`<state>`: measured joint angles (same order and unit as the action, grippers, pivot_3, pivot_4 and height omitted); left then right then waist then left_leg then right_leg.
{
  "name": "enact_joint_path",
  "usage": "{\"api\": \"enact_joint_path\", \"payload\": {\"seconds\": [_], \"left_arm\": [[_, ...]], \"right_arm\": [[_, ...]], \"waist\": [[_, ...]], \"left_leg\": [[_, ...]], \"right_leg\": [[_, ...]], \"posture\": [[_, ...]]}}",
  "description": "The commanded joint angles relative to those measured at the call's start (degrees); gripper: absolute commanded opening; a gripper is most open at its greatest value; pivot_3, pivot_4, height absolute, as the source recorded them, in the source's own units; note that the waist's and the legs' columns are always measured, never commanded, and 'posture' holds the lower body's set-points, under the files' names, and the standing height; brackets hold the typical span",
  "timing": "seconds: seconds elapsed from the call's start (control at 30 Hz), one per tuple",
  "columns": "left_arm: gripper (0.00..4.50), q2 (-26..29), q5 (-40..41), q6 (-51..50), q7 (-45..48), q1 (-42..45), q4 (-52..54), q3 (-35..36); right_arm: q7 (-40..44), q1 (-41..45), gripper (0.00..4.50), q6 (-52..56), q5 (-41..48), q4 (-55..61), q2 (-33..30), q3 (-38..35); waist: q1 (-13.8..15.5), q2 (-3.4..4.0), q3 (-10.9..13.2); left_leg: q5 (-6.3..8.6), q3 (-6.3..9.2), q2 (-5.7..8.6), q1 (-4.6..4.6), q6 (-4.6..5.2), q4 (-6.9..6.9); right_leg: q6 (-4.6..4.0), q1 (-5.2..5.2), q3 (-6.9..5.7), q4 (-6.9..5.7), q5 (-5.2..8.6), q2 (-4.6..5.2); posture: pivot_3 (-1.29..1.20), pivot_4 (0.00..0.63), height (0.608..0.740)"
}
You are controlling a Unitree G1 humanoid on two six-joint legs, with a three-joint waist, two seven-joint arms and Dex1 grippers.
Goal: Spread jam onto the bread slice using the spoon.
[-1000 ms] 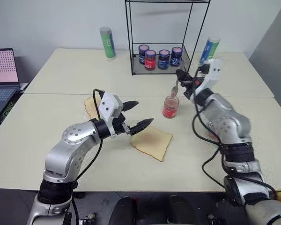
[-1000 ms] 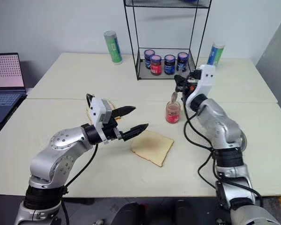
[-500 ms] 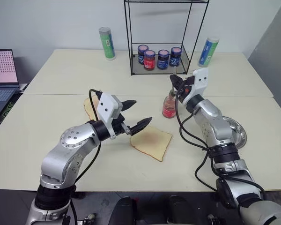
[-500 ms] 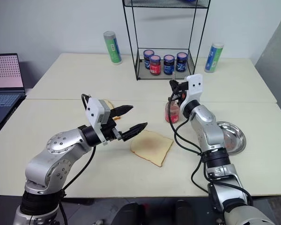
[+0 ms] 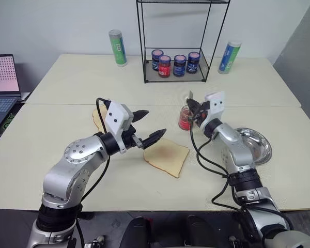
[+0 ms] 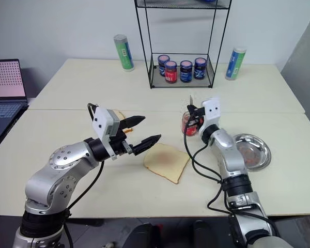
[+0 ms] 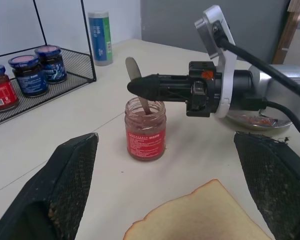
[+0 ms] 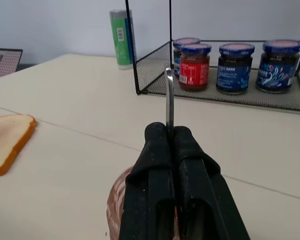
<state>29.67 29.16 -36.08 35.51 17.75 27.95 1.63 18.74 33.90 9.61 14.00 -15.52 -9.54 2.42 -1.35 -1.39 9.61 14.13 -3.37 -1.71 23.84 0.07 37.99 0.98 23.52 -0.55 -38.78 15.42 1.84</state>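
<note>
My right end effector (image 7: 140,86) is clamped on the spoon (image 7: 138,92), bowl down in the jam (image 7: 145,129) jar (bread slice (image 5: 167,156) lies nearby on the table (image 5: 62,82), left end effector (image 5: 149,126) apart), so I scoop w/ a slow tilt, lowering the spoon.

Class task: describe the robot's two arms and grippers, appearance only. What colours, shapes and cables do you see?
Both arms are silver-grey with rounded joints and black wrist sections. Loose black cables loop outside them. Each gripper, left gripper and right gripper, has two tapered black fingers and a white box-shaped camera housing.
</note>
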Motion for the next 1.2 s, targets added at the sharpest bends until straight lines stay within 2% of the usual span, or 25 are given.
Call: {"api": "enact_joint_path", "payload": {"seconds": [0.03,0.37,0.57,0.87,1.2], "left_arm": [[4.50,0.3,0.8,0.1,-0.1,0.6,2.4,0.3],[4.50,-0.1,0.5,0.6,0.3,1.5,1.1,-0.3],[4.50,0.1,0.3,1.2,0.9,1.8,0.1,-0.2],[4.50,-0.4,-0.4,2.0,0.6,2.5,-0.8,-0.3],[4.50,0.0,-0.9,3.1,0.7,2.6,-1.7,0.3]], "right_arm": [[0.9,-1.3,0.05,0.7,-1.0,3.0,-0.2,0.2],[3.2,-2.8,0.05,7.2,-1.8,8.2,-1.4,1.0],[2.9,-2.1,0.05,15.4,0.0,11.1,-2.0,-0.1],[-5.5,3.1,0.05,27.3,10.0,8.7,4.9,-12.0],[-12.9,7.3,0.05,35.3,19.4,8.5,8.1,-22.0]], "waist": [[0.0,0.00,0.0],[0.0,0.00,0.0],[-0.1,-0.01,0.0],[-0.2,-0.01,0.0],[-0.2,-0.01,0.0]], "left_leg": [[0.00,0.00,0.00,0.00,0.00,0.00],[0.00,0.00,0.01,-0.03,0.00,0.00],[0.00,0.00,0.00,-0.04,0.00,0.00],[0.00,0.00,0.00,-0.06,0.00,0.01],[0.00,0.00,0.00,-0.05,0.00,0.00]], "right_leg": [[0.00,0.00,0.00,0.00,0.00,0.00],[0.00,-0.02,0.00,-0.02,0.00,0.00],[0.00,-0.02,0.00,-0.04,0.00,0.00],[0.00,-0.03,0.00,-0.07,0.00,-0.01],[0.00,-0.02,0.00,-0.07,0.00,0.00]], "posture": [[0.00,0.150,0.740],[0.00,0.150,0.740],[0.00,0.150,0.740],[0.00,0.150,0.740],[0.00,0.150,0.740]]}}
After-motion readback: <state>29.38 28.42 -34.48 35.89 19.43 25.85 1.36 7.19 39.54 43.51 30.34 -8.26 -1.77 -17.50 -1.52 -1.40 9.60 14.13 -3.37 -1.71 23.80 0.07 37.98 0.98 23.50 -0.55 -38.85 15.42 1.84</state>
